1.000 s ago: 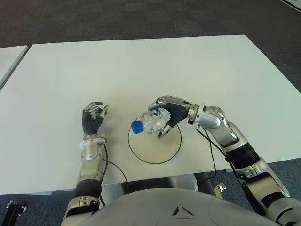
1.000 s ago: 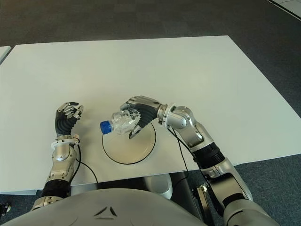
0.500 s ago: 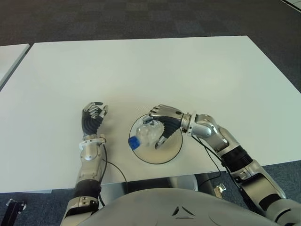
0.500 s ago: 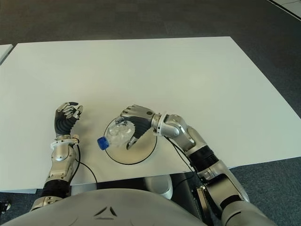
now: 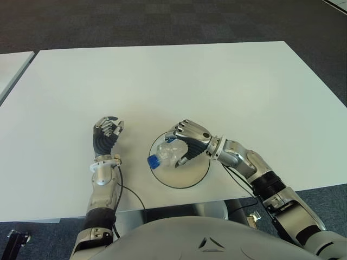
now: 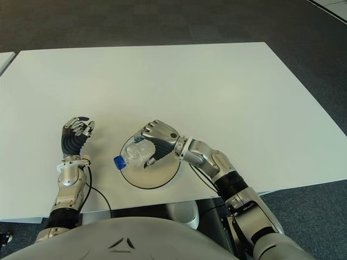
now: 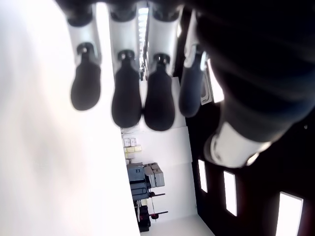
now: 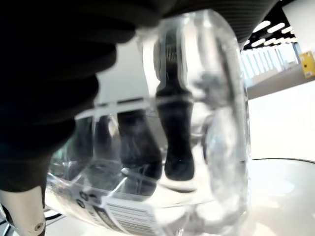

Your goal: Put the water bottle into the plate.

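A clear plastic water bottle (image 5: 167, 153) with a blue cap (image 5: 154, 162) lies on its side over the left part of a white round plate (image 5: 194, 172) with a dark rim, near the table's front edge. My right hand (image 5: 185, 142) is wrapped around the bottle's body, fingers curled over it; the right wrist view shows the bottle (image 8: 162, 147) held close, fingers seen through the plastic. The cap end pokes out past the plate's left rim. My left hand (image 5: 105, 135) stands upright to the left of the plate, fingers loosely curled, holding nothing.
The white table (image 5: 179, 81) stretches wide behind the plate. Its front edge runs just below the plate. A second table's corner (image 5: 11, 62) shows at the far left. A cable (image 5: 133, 192) trails from the left forearm.
My right hand has lowered the bottle from above the plate's left rim down onto the plate and drawn slightly nearer. The left hand has stayed put.
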You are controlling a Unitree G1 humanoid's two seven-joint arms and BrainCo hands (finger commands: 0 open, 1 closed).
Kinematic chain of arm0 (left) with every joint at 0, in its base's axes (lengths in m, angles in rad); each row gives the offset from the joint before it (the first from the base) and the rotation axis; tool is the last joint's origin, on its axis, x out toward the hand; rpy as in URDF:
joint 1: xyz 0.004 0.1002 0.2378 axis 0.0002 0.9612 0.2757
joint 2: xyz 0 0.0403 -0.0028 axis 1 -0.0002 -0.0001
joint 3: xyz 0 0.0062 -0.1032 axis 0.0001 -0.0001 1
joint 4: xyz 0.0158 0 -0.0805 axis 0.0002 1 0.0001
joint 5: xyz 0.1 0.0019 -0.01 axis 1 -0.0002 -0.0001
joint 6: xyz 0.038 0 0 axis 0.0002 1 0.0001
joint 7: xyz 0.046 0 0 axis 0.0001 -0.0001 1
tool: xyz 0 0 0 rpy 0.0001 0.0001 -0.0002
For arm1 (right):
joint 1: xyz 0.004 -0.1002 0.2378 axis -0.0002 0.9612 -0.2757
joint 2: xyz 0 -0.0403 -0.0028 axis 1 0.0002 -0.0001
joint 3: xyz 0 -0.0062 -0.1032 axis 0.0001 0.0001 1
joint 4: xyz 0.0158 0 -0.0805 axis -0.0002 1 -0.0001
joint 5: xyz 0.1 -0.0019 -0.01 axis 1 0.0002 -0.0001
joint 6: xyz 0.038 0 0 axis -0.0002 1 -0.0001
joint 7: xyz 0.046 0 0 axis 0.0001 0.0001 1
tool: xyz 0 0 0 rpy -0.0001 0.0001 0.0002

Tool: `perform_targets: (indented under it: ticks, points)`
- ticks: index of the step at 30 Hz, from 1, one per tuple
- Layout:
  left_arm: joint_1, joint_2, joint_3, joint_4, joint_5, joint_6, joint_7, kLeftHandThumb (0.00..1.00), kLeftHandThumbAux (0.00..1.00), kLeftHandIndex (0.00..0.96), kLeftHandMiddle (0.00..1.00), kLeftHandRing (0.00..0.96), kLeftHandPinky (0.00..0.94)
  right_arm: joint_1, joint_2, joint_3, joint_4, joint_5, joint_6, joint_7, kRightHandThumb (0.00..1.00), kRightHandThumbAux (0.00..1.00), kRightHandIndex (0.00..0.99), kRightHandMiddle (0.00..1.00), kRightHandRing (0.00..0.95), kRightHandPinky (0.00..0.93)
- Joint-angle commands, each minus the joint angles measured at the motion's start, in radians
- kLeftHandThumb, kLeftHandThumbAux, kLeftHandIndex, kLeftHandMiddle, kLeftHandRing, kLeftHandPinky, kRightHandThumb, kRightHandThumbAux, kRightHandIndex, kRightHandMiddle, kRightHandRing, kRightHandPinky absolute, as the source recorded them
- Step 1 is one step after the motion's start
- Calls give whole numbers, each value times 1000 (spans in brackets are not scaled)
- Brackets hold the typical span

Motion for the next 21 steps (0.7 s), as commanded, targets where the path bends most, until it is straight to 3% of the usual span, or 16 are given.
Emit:
perform_targets:
  ticks: [1,6,12,17,20,21]
  points:
    - [14,7,-5,-13,4,31,-13,705,716,436,711,695,659,-11,19,16,57,-46,-61,-144,722,713,440,922,915,905]
    - [15,8,-6,-21,0,54,-16,704,717,435,702,687,656,-41,27,38,139,-33,-145,-207,707,712,440,894,882,858]
    - [11,8,-2,-22,-2,63,-13,705,717,435,705,690,663,-62,37,46,191,37,-201,-157,696,711,439,849,827,801]
    - [10,3,2,-28,2,82,0,706,717,436,706,687,658,-60,42,45,197,103,-205,-75,687,716,424,631,609,590]
    - [11,4,1,-31,4,81,0,706,716,436,705,685,660,-55,41,41,184,107,-193,-51,430,588,314,449,460,470]
    - [11,4,1,-31,4,80,-1,706,716,436,705,685,661,-54,41,40,180,105,-190,-48,396,574,295,413,427,440]
